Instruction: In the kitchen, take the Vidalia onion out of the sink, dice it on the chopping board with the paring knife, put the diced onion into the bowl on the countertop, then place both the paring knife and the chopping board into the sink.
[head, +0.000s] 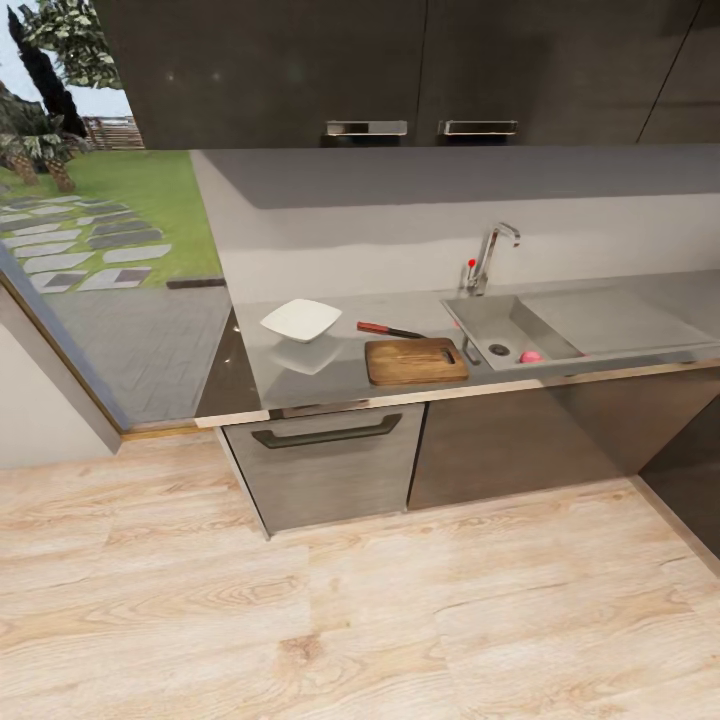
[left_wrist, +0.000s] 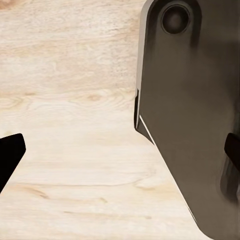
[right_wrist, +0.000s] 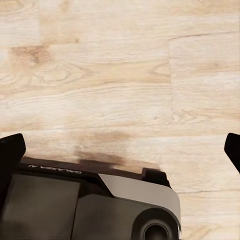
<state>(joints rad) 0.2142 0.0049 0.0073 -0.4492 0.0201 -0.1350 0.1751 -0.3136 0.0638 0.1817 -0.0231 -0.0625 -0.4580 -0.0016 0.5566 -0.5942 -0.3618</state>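
A pale wood-plank floor (head: 330, 620) spreads across the lower half of the head view, and the kitchen unit stands well apart beyond it. Dark wall cabinets (head: 400, 60) hang along the top, and at 10 o'clock a large window (head: 90, 200) looks out on grass and stepping stones.

The grey glossy tabletop (head: 330, 375) runs from 9 o'clock toward 3 o'clock across the middle of the view. The sink (head: 600, 325) is set into its 3 o'clock end, basin nearer the centre, flat drainboard wing farther out, with the curved chrome tap (head: 490, 255) rising behind the basin at 12 o'clock of it.

The chopping board (head: 416, 360) lies flat just beside the basin, on its 9 o'clock side, its long axis running along the tabletop and its handle slot pointing at the sink. The white bowl (head: 301, 320) sits at 10 o'clock of the board, apart from it. The paring knife (head: 390, 330) lies between bowl and board, just behind the board's far edge, long axis nearly parallel to the board, red handle toward the bowl, dark blade pointing toward the sink.

The Vidalia onion (head: 531, 356) rests in the basin near its front wall, beside the round drain (head: 499, 350); it looks pinkish here.

In the wrist views, the left end effector (left_wrist: 120, 152) and the right end effector (right_wrist: 120, 150) both hang released, fingertips spread wide above the floor and the robot's dark base (left_wrist: 195, 125)
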